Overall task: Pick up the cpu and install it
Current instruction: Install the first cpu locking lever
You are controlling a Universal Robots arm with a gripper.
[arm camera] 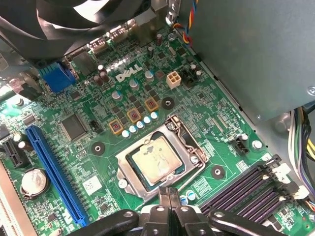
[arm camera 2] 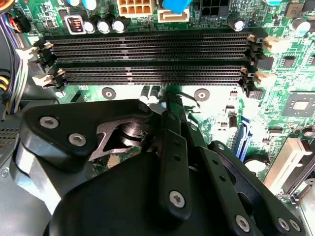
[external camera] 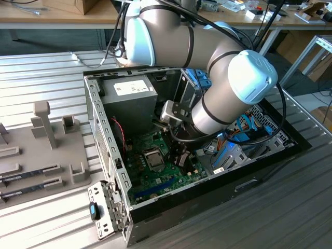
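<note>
One cpu (arm camera: 155, 160) sat flat in its socket (arm camera: 192, 147) on the green motherboard (arm camera: 93, 128), inside the open computer case (external camera: 98, 119). In the exterior view the chip (external camera: 154, 160) lay at about 7 o'clock from the big grey arm (external camera: 218, 83). The gripper (arm camera: 169, 194) hung just beside the socket, near the black memory slots (arm camera 2: 147, 59), with nothing held. Its fingers (arm camera: 173, 196) were pressed together.

The chip looked small, thin and light, so it would lift easily. It was stiff, with a smooth silver top that could be slippery. It also looked easy to hurt, mostly on its underside. My guess is the safest hold was on two opposite green edges, gently, keeping it level. The metal frame sat close around it, so there was little room.
</note>
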